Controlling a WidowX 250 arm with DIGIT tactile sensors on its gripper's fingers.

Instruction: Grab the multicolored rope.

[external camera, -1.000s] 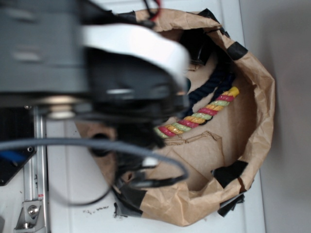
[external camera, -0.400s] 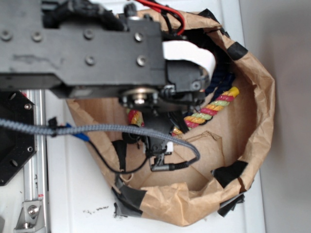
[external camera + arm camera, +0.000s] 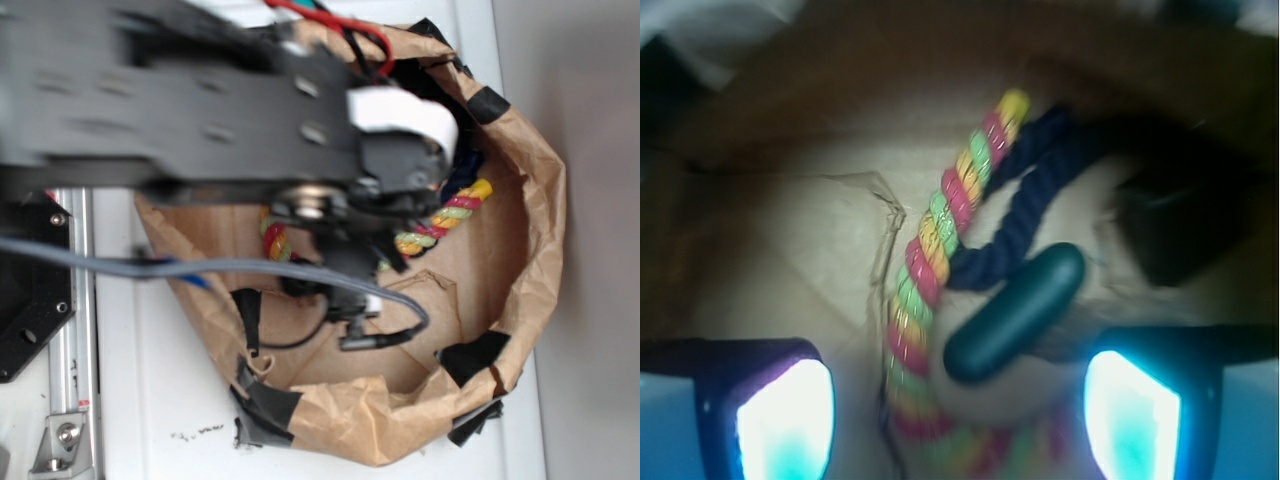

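The arm has shifted right, covering more of the multicolored rope (image 3: 940, 235). The gripper (image 3: 958, 415) hangs spread wide above it, holding nothing.

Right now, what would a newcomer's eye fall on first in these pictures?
The multicolored rope, red, yellow and green, runs up the middle of the wrist view inside the brown paper bag. A dark navy rope curls beside it, with a dark teal oblong object below. The open pincer frames the rope's lower end.

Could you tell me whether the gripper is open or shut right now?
Open: the gripper fingers sit wide apart, with the multicolored rope lying between them, ungripped.
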